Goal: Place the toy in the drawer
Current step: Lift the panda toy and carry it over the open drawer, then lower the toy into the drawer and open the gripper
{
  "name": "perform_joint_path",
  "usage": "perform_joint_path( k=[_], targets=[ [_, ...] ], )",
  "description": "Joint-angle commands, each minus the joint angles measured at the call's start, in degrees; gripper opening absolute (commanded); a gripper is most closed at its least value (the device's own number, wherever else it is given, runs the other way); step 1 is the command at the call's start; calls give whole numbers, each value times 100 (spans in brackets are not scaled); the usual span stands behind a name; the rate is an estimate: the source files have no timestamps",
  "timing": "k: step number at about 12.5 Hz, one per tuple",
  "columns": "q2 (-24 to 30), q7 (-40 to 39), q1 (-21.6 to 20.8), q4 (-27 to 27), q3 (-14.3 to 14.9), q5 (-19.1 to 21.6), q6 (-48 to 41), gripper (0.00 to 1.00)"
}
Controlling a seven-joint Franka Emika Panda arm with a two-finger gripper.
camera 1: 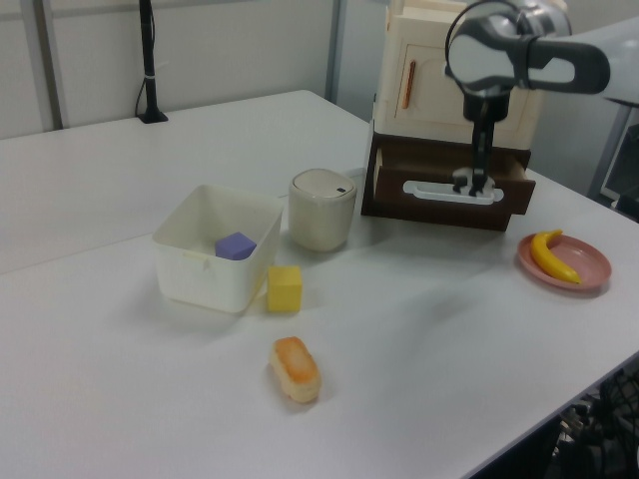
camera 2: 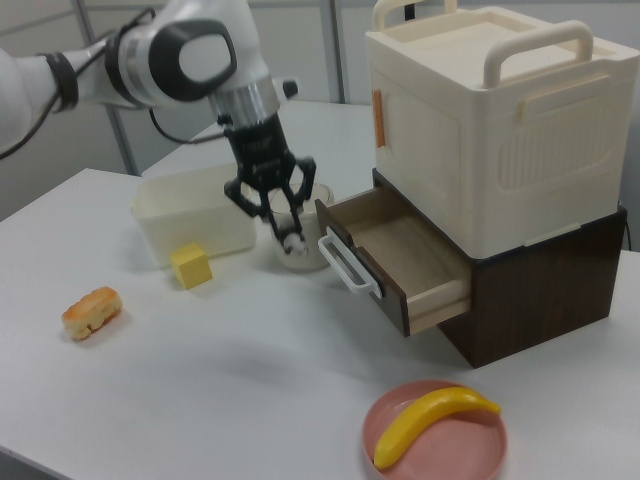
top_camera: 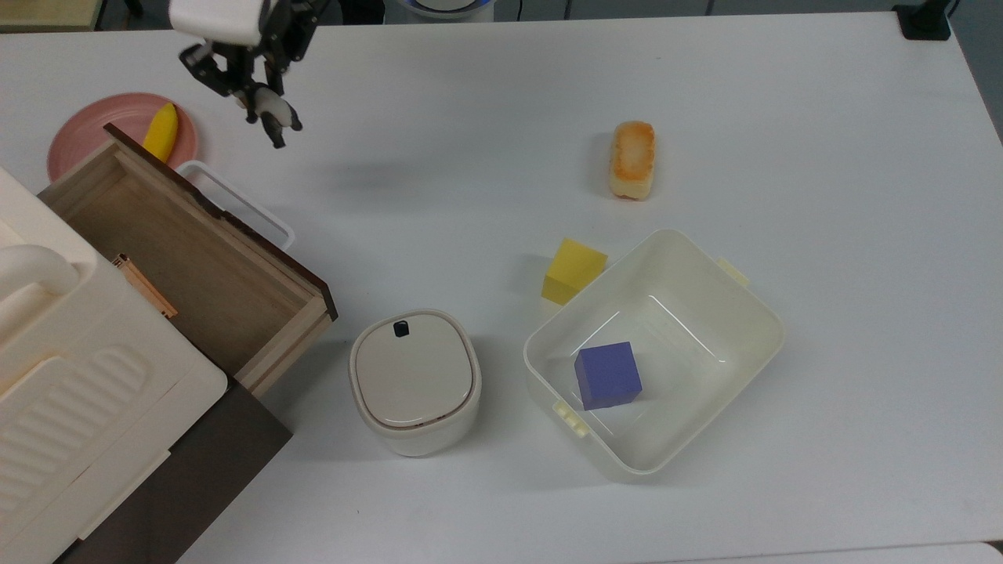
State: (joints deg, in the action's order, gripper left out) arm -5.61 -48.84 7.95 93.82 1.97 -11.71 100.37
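A white robot arm carries the toy (top_camera: pixel 269 108), a tiny black-and-white panda, pinched between the two fingers of its gripper (camera 2: pixel 290 238) and lifted clear of the white table (top_camera: pixel 486 117). The grasp and lift look done; what is left, judging by the scene, is moving over the drawer (top_camera: pixel 180 251) and letting go. The drawer stands pulled open and looks empty inside. In the right view the arm hangs upright, fingers pointing down, the panda just beside the drawer's white loop handle (camera 2: pixel 345 265), not yet above the wooden box.
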Motion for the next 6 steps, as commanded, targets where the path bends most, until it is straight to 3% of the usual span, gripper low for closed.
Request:
perform_joint_path(
  k=[1, 4, 6],
  targets=[
    [-142, -56, 22, -329, 93, 2, 594, 18],
    [-343, -47, 215, -329, 93, -68, 1623, 25],
    [-510, -38, 286, -321, 93, -77, 2107, 34]
  ],
)
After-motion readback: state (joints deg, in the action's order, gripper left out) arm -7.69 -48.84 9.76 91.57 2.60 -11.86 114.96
